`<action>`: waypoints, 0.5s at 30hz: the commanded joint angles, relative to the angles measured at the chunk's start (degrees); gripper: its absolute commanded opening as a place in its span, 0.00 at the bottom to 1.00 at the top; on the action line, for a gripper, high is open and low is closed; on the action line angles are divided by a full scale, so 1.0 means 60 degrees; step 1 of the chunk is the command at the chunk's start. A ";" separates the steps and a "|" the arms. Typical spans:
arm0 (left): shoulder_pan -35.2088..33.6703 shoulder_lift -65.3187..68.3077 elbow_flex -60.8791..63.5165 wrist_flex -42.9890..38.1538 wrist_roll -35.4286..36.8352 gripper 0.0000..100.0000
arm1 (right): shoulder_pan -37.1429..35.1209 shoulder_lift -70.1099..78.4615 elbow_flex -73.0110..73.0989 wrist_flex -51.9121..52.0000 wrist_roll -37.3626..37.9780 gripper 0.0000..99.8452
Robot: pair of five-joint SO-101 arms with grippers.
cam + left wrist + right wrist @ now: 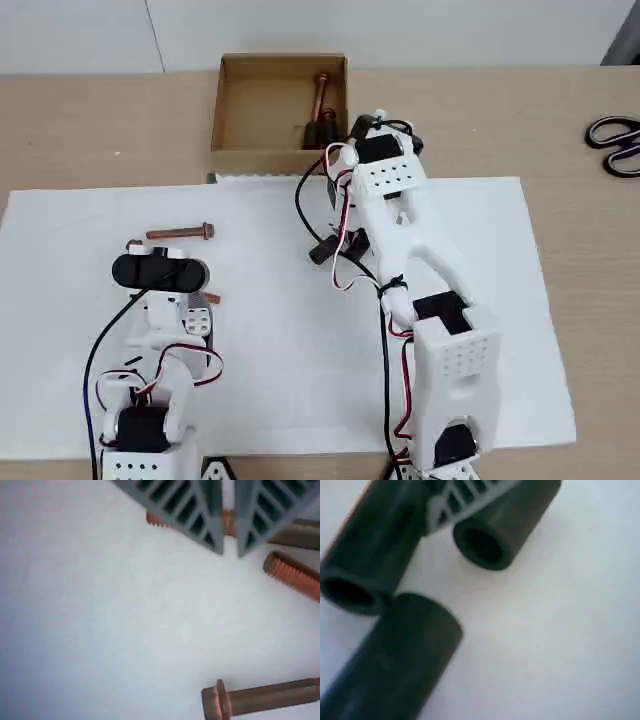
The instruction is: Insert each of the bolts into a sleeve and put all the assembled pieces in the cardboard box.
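Nearest us, the left arm stood over the near left part of the white paper sheet. On the left gripper, the grey ribbed fingers were almost together, with a thin slit between the tips and nothing clamped. A threaded bolt lay on the paper, crossing behind both fingers — copper showed through the slit. Near it lay a second threaded end, apart from the tips. A flanged-head bolt lay well clear of the gripper. From above we logged one loose bolt lying crosswise on the sheet, just beyond the left wrist.

Farther on, the right arm stretched across the sheet toward the box. A grey ribbed part of the right gripper sat between two black sleeves: an open-bore sleeve and a second sleeve. A third sleeve lay close against the second, and all three were on white paper. We could not tell how its jaws stood or whether they held anything.

Farthest out, the cardboard box sat on the wooden table at the sheet's far edge. Inside, by the wall on the right arm's side, was an assembled piece — a bolt seated in a black sleeve. Scissors lay at the table's right edge.
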 commanded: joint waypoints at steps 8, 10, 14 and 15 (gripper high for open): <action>-0.0044 -0.0103 -0.0051 -0.0147 0.0073 0.01 | 0.0095 0.0198 -0.0381 -0.0711 -0.0103 0.15; -0.0044 -0.0103 -0.0051 -0.0147 0.0073 0.01 | 0.0095 0.0212 -0.0381 -0.0755 -0.0103 0.15; -0.0044 -0.0103 -0.0051 -0.0147 0.0073 0.01 | 0.0095 0.0212 -0.0366 -0.0740 -0.0103 0.06; -0.0044 -0.0103 -0.0051 -0.0147 0.0073 0.01 | 0.0095 0.0212 -0.0366 -0.0711 -0.0103 0.02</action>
